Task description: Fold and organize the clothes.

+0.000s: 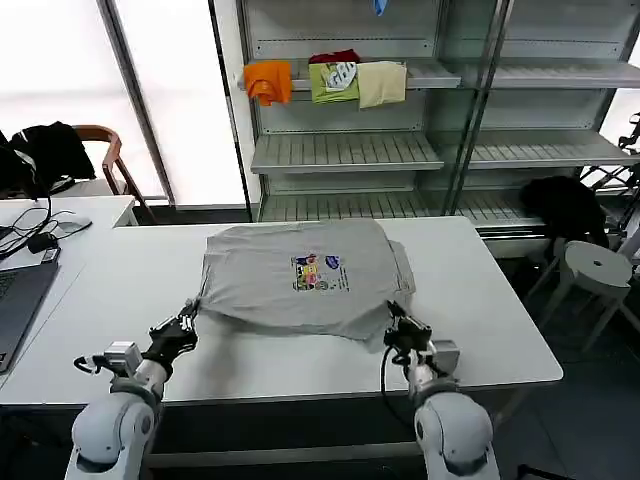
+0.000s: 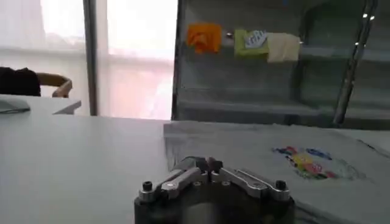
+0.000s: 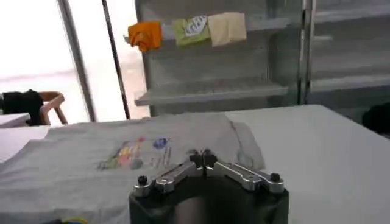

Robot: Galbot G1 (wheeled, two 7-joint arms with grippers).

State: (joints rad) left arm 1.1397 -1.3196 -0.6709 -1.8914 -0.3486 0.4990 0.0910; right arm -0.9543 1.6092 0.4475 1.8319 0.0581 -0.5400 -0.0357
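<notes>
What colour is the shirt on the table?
Light grey shirt with a small multicoloured chest print; clearest in the head view.

Chest print (image 1: 319, 273) on the grey shirt (image 1: 300, 275) was too small to read in head view & blurred in both wrist views. Shirt's near hem at the table (image 1: 500, 330) front edge was partly hidden behind left gripper (image 1: 186, 318) & right gripper (image 1: 398, 322); cloth sat between their closed tips. Laptop (image 1: 15, 300) was cut off by the picture's left edge.
</notes>
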